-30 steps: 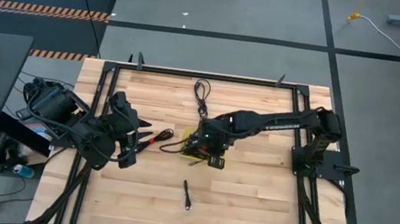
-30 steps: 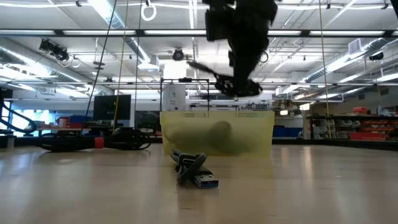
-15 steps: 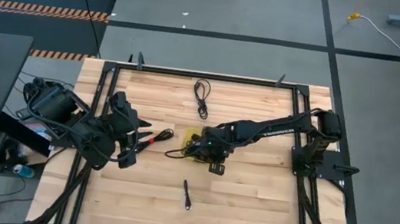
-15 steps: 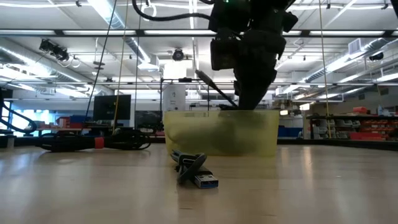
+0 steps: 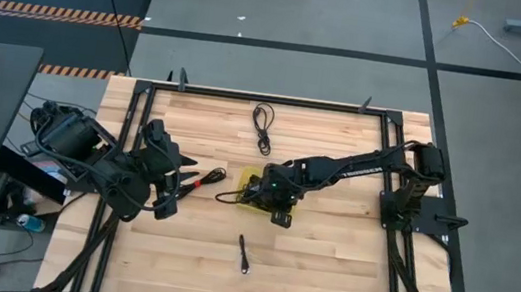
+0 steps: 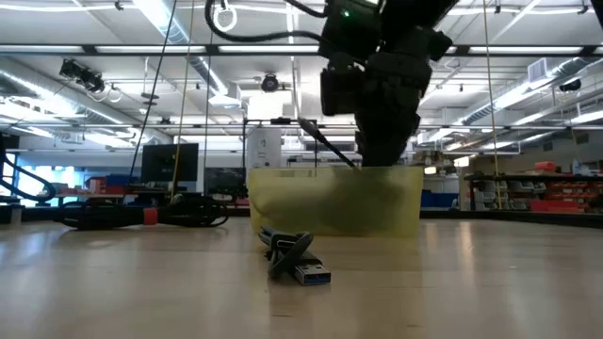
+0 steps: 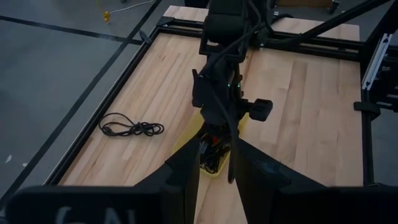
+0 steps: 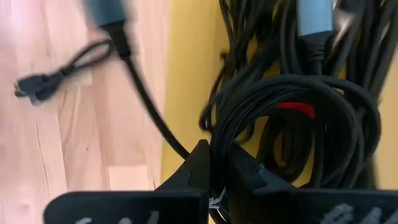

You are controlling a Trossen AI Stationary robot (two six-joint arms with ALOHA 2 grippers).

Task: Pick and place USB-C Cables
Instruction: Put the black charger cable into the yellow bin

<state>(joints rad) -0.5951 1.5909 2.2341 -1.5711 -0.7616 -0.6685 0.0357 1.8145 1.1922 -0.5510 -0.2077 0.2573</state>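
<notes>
My right gripper (image 5: 269, 198) reaches from the table's right into a low yellow bin (image 5: 250, 178) at mid-table and is shut on a coiled black USB-C cable. Under it, several more black cables (image 8: 323, 56) lie in the bin. Loose cables rest on the wood: one toward the far edge (image 5: 263, 126), one toward the near edge (image 5: 242, 255), and one with a red part (image 5: 200, 179) left of the bin. My left gripper (image 7: 216, 177) waits open at the table's left, pointing at the bin (image 7: 186, 140). My right gripper pinches a few strands of the coil's loop (image 8: 219, 146) between its two fingers, coming from above and pointing down into the bin. The rest of the coil spreads beyond the fingertips and lies on the other cables in the bin.
Black frame rails (image 5: 130, 139) run around the wooden table. The near cable's metal plug (image 6: 311, 274) lies in front of the bin wall (image 6: 330, 202). Bare wood (image 5: 327, 256) stretches right of and nearer than the bin.
My right gripper has moved a little toward the table's near side and come down from above the bin until its fingers are behind the bin wall, carrying the coil down with it. Most of the descent came early; the gripper is still moving.
</notes>
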